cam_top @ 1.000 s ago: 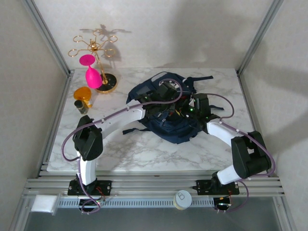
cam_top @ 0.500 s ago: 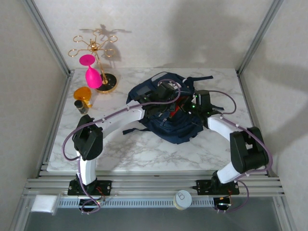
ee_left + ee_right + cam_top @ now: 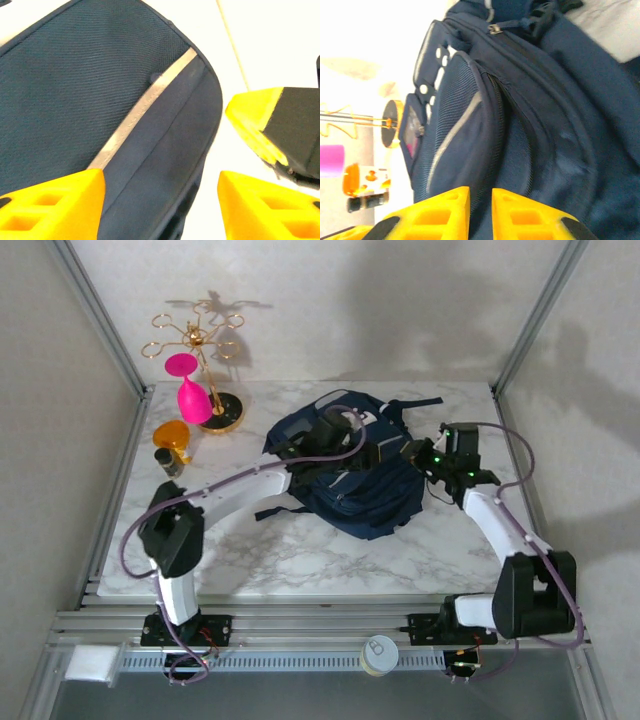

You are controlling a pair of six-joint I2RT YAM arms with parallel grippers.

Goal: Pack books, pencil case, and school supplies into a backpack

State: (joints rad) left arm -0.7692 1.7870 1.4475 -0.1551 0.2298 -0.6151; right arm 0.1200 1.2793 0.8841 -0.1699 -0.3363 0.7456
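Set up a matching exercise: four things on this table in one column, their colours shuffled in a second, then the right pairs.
Things:
1. backpack
2. glass hanging on the rack
3. rack
4. round object next to the small bottle

Colours:
A. gold
B. orange
C. navy blue
D. pink

Pairs: 1-C, 2-D, 3-A, 4-B

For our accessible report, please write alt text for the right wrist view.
A navy blue fabric backpack with pale grey trim lies across the frame. Below it, two yellow fingers nearly touch; a gold stand base sits far left.
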